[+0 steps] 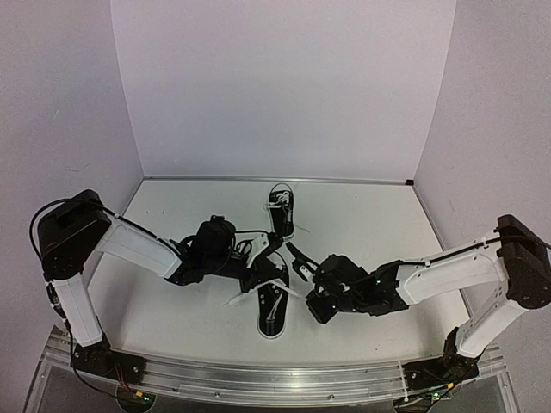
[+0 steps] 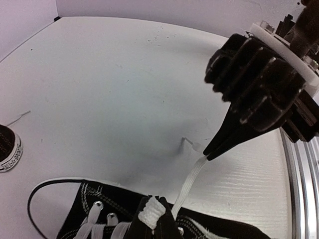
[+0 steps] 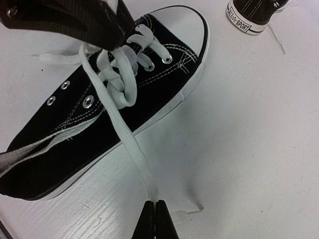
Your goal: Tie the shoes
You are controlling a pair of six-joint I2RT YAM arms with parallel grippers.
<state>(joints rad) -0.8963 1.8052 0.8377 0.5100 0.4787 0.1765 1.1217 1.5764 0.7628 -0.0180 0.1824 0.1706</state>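
Observation:
Two black shoes with white laces lie on the white table. The near shoe [image 1: 272, 317] [image 3: 99, 119] lies between both grippers, its laces crossed in a loose knot [image 3: 119, 87]. My left gripper [image 2: 152, 206] [image 1: 263, 274] hovers over its eyelets, shut on a folded bit of lace [image 2: 151, 215]. My right gripper [image 3: 154, 203] [image 1: 297, 258] is shut on the other lace strand [image 3: 132, 149] near its tip, low over the table beside the shoe and drawing the strand out straight. The far shoe [image 1: 281, 209] [image 3: 254, 12] stands apart, untouched.
White walls close in the table at the back and on both sides. An aluminium rail [image 2: 305, 189] runs along the near edge by the arm bases. A loose lace end [image 2: 17, 118] of the far shoe trails on the table.

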